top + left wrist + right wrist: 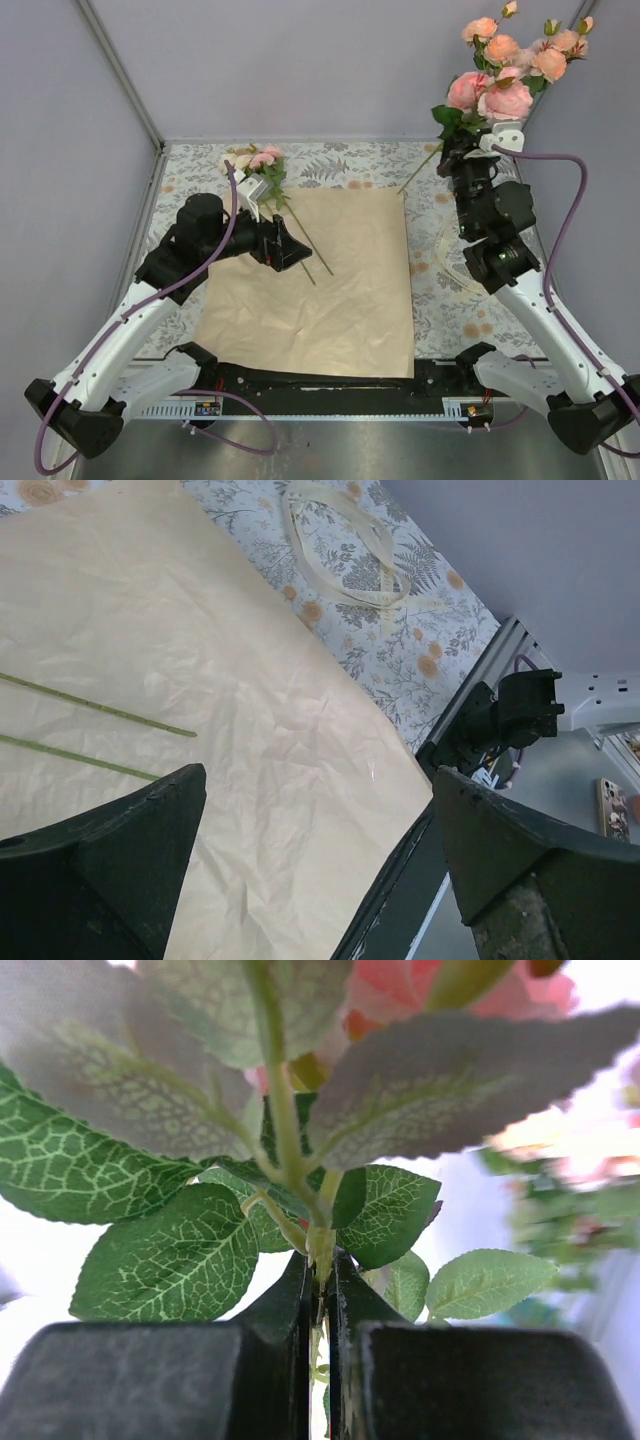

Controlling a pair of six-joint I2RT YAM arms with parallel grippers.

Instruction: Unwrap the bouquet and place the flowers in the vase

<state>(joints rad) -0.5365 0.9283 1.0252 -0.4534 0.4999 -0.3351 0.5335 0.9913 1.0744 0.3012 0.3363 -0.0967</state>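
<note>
The kraft paper (320, 280) is laid open; a rose bunch (505, 98) is clamped by the right gripper (321, 1295), other roses (262, 158) are left lying; the left gripper (315, 780) is spread empty

Back wall (300, 60): plain, pale grey-lilac, no window seen. Left wall (50, 200) has the same colour, w/ a thin alu post (118, 70) slanting down to the table corner. Right wall (612, 120) is also the same.

The table is covered w/ a tablecloth (340, 160): pale, printed w/ grey fern leaves & small orange blooms. In front of the near edge there is a dull grey metal surface (330, 450).

In the left wrist view an alu frame bar (497, 645) runs along the cloth edge, w/ the lilac wall behind.

Light is soft & even, w/o hard shadows. Bkgd in the right wrist view is blurred & washed out, nearly white.
</note>
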